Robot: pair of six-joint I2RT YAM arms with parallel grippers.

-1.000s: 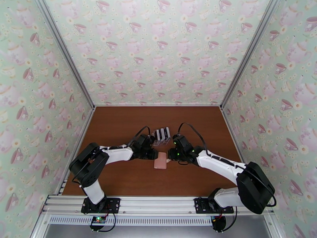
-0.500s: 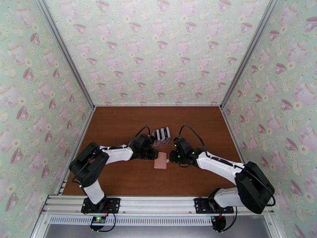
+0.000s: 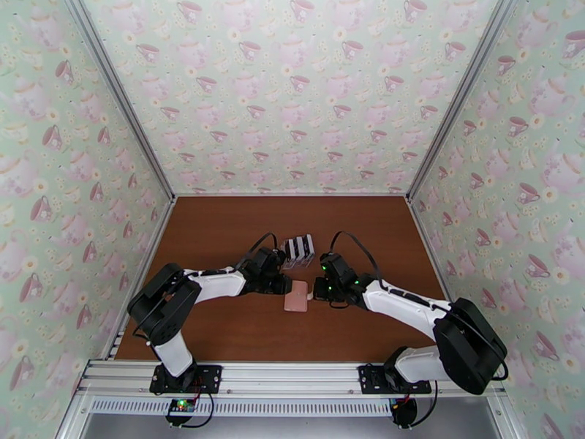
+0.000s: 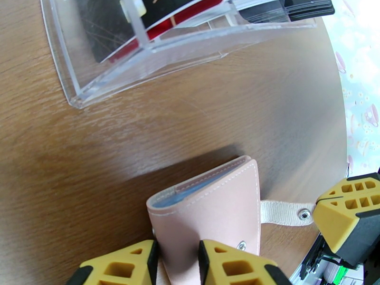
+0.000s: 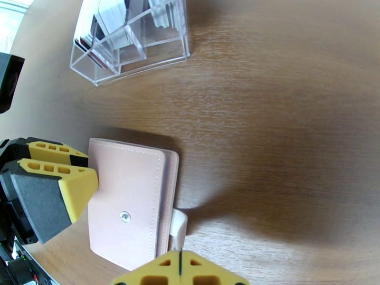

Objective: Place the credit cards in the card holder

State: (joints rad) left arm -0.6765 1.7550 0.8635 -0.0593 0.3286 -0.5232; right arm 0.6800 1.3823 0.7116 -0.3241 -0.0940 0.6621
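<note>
Right gripper (image 5: 180,256), at the near right of the work area: fingers pressed together, with the tip of the pale fabric snap tab (image 5: 178,226) caught at their seam as far as the wrist view shows. Left gripper (image 4: 176,246), opposite: fingers closed across the left edge of the small pink rectangular folding wallet, the card holder (image 5: 128,195), pinning it.

The card holder lies flat near the middle of the brown wooden table (image 5: 285,138), between the two grippers. It is folded, but the tab is unfastened and drawn out to the right. The metal snap stud (image 5: 125,216) on the cover is bare, and a sliver of blue-grey lining shows at the far edge.

Progress, as judged: the unsnapping is done, while opening the cover and every insertion are left. The thin rectangular plastic credit cards (image 5: 111,20), black and white among them, stand in the clear slotted plastic card rack (image 5: 156,48), and none is seen in the card holder.

Room: the card rack sits just beyond the card holder and close to the left gripper, so that side is tight. Bare table lies open to the near side and further right, though the right arm occupies much of the right. The teacup-patterned walls (image 3: 292,104) stand well apart from the work.
</note>
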